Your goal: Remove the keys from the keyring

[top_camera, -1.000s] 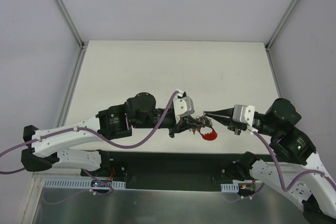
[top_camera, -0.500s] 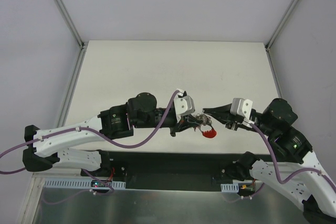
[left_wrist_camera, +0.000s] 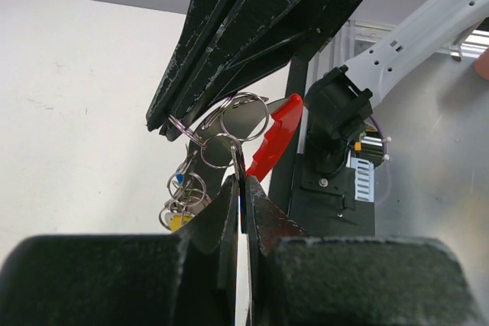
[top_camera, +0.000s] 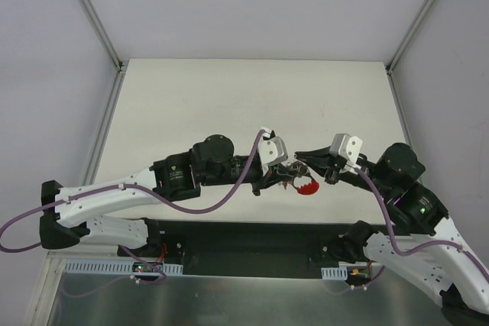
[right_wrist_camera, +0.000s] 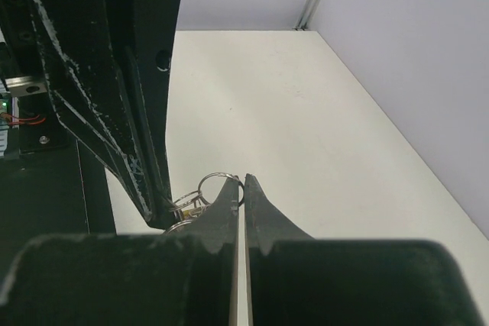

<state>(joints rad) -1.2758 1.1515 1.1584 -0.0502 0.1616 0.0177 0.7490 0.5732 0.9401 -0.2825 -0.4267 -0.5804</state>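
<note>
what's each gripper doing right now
Left gripper: shut on the thin silvery metal keyring.
Right gripper: shut on the same keyring.

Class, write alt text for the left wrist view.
The left gripper, from below, and the right gripper, from above, both pinch the keyring. Keys, one red-headed, dangle from it, with the white table behind.

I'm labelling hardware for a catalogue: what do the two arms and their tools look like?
The left arm and right arm have white lower links and black joint housings, each trailed by a purple cable. The left tool and right tool have tapered black fingers with scuffed, white-flecked paint.
</note>
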